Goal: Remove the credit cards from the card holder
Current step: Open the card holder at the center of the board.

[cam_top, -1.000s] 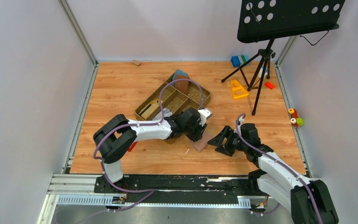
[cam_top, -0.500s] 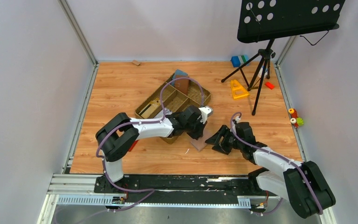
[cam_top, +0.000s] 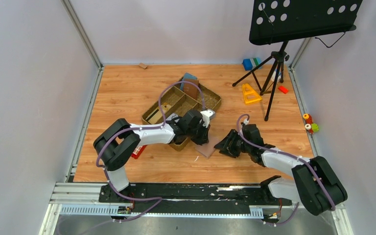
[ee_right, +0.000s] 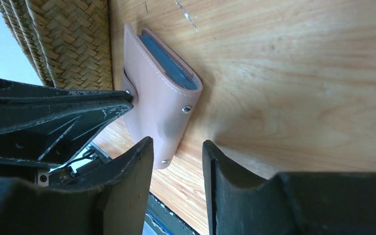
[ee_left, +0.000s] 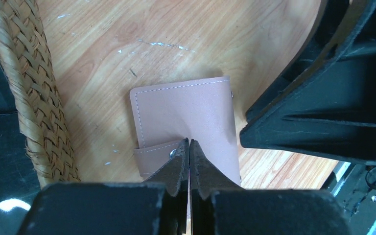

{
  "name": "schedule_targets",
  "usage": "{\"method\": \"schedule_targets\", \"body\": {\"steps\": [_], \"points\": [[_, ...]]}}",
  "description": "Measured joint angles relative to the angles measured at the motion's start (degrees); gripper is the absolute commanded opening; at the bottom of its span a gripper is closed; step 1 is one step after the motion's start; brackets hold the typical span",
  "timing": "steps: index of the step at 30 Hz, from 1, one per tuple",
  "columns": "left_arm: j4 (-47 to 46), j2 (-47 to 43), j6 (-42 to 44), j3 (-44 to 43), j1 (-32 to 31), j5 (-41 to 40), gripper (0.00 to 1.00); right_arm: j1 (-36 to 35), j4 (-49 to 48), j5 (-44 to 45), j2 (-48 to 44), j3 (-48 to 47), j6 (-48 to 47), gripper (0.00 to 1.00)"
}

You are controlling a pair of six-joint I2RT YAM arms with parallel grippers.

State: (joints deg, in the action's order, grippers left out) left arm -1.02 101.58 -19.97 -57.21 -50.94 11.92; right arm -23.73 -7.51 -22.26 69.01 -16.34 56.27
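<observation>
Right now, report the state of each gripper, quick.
Left gripper: closed, tips pinching the card holder by its closing tab.
Right gripper: open, holding nothing, jaws at the card holder's edge.

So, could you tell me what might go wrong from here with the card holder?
The left gripper, shut, touches only the end of the closing tab, so it may slip off. The right gripper stands open beside the card holder, not pinning it, so the holder could lift whole.

Arms (cam_top: 152,133) wht/blk, purple cables (cam_top: 162,98); markings unclear.
</observation>
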Motion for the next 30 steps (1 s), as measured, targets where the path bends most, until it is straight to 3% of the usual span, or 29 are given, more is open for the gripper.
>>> {"method": "schedule_targets", "body": {"steps": [3, 4, 14, 21, 30], "points": [[-1.44, -0.11, -0.87, 0.90, 0.94, 1.84, 0.00, -0.90, 0.00, -0.13, 2.25, -1.75, -0.74, 0.02], [-1.66, -0.24, -0.98, 1.18, 1.20, 2.21, 0.00, -1.14, -0.20, -0.52, 2.75, -2.21, -1.11, 0.00], [-1.84, -1.03, -1.22, 2.01, 1.81, 3.41, 0.00, -3.17, -5.77, -2.75, 2.99, -2.93, -1.51, 0.00], [-1.77, -1.07, -1.22, 2.05, 1.81, 3.80, 0.00, -3.26, -8.90, -3.48, 12.22, -5.11, -2.10, 0.00], [-1.07, -8.96, -1.18, 7.06, 1.97, -8.13, 0.00, -3.26, -10.10, -4.70, 14.91, -6.71, -3.06, 0.00]]}}
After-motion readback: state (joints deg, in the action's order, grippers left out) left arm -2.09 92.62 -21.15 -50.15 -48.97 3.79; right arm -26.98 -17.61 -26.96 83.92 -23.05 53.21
